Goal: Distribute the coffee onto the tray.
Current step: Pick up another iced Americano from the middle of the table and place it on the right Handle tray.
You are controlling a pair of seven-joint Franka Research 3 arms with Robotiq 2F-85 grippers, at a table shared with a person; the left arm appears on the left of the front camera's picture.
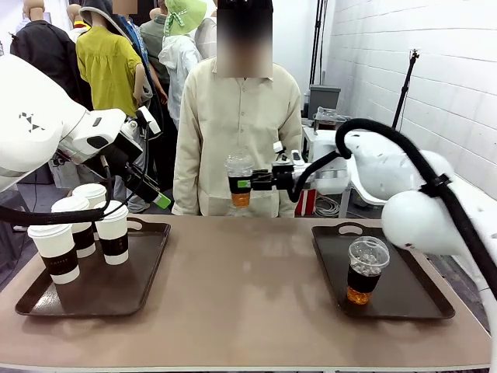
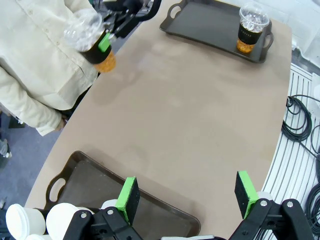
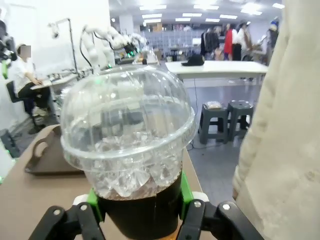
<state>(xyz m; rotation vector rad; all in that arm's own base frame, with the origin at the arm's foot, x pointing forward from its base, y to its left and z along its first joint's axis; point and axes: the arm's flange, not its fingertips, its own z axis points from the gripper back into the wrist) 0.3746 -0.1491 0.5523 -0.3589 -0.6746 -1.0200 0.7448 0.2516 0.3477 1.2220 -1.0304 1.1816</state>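
Observation:
My right gripper (image 1: 247,184) is shut on a clear dome-lidded cup of amber coffee (image 1: 239,180), gripping its dark band. It holds the cup in the air over the table's far edge, close to the person's torso. In the right wrist view the cup (image 3: 129,145) stands upright between the green pads of that gripper (image 3: 137,200). A second clear cup (image 1: 365,270) stands on the right tray (image 1: 419,307). Several white lidded paper cups (image 1: 113,231) stand on the left tray (image 1: 116,291). My left gripper (image 2: 188,195) hangs open above the left tray's inner edge (image 2: 100,180) with nothing between its fingers.
The person stands at the far side, behind the held cup (image 2: 92,42). Bare brown tabletop (image 1: 241,287) lies between the two trays. Cables (image 2: 305,120) lie on the floor beyond the table's edge in the left wrist view.

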